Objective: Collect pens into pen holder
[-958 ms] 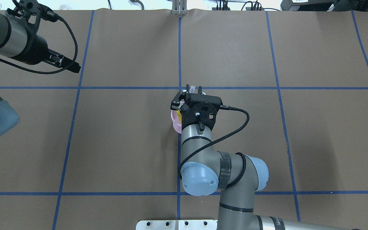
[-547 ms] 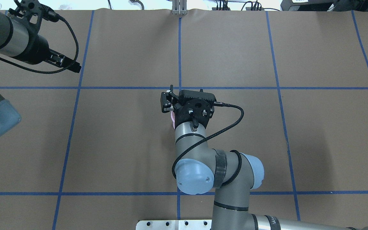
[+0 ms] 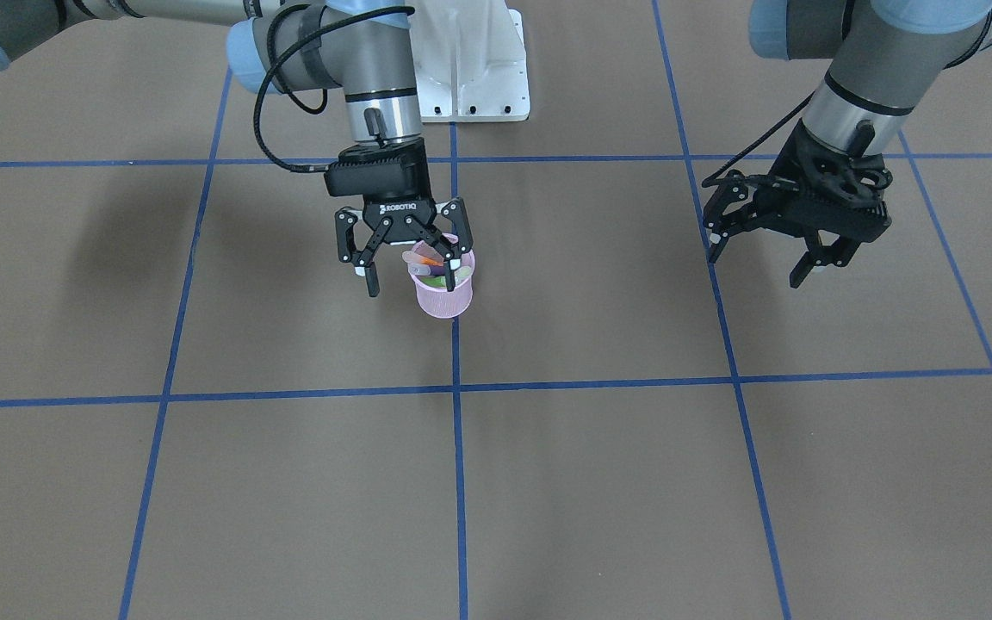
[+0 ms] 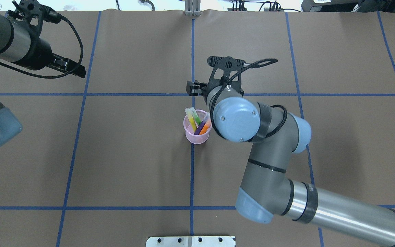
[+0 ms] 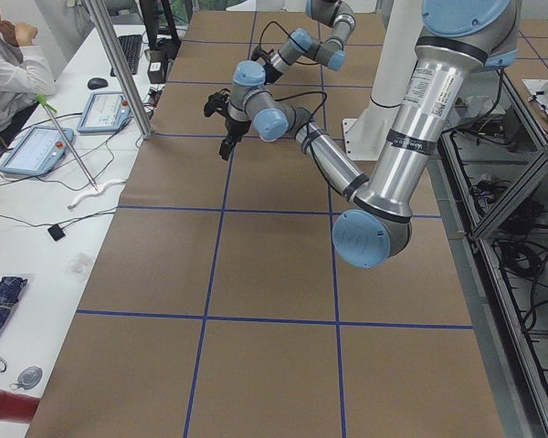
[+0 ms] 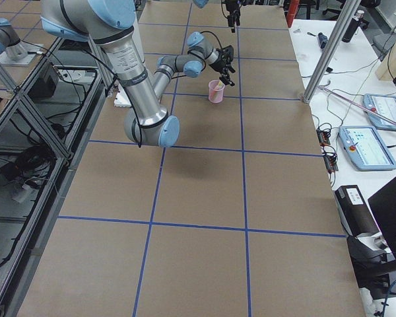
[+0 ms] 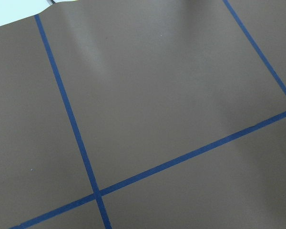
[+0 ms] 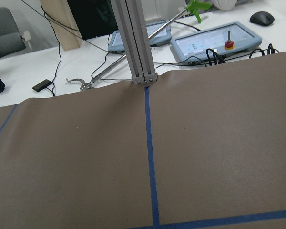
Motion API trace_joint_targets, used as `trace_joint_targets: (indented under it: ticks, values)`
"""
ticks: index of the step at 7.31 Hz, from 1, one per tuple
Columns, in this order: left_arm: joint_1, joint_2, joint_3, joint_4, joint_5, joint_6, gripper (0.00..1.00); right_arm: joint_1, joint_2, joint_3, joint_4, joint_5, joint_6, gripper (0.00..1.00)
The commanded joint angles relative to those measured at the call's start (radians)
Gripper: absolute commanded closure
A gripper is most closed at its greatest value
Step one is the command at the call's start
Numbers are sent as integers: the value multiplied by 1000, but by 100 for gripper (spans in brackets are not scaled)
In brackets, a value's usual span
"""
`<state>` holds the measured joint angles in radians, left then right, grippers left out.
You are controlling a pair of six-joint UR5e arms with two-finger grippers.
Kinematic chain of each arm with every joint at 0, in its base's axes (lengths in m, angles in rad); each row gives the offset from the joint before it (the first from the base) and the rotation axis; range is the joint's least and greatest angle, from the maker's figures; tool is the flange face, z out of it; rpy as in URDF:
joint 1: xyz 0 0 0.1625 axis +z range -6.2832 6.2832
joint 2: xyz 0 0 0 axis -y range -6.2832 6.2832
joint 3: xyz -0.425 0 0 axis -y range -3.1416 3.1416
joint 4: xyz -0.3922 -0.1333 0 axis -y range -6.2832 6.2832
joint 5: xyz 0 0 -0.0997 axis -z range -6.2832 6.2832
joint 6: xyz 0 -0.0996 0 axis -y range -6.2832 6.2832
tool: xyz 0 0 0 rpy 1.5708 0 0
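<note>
Uncovered again, the pen holder [image 4: 197, 136] stands on the bench [image 4: 132, 154] with four pens [image 4: 197, 121] inside. The right claw [image 3: 414, 271] has backed off, spread wide, holding nothing. The left claw [image 3: 754, 263] hangs far away, spread too. Job looks done.

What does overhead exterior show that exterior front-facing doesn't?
Overhead only: four colours told apart inside the pen holder: yellow pen, green pen, purple pen, orange pen. Front-facing only: finger spread, with the right gripper open and empty near the holder, and the left gripper open and empty, far off. Both: holder upright on the blue tape line, pens inside.
</note>
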<state>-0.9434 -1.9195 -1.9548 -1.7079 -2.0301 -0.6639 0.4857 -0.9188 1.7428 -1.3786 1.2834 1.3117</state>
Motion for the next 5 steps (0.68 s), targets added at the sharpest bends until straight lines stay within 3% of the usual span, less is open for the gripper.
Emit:
trace_joint_targets:
  ticks: [1, 2, 3, 4, 5]
  values:
    - [-5, 14, -7, 1, 2, -77, 0, 198, -8, 59, -159, 375, -159, 1]
    - [-3, 57, -1, 1, -2, -65, 0, 300, -9, 63, -204, 554, -237, 1]
    - [-3, 75, 3, 13, -8, -63, 0, 380, -26, 63, -236, 670, -349, 1]
    - [-8, 103, 16, 17, -80, -65, 0, 454, -53, 63, -243, 744, -464, 1]
    - [-35, 158, 4, 13, -91, -57, 0, 532, -95, 61, -246, 833, -583, 1]
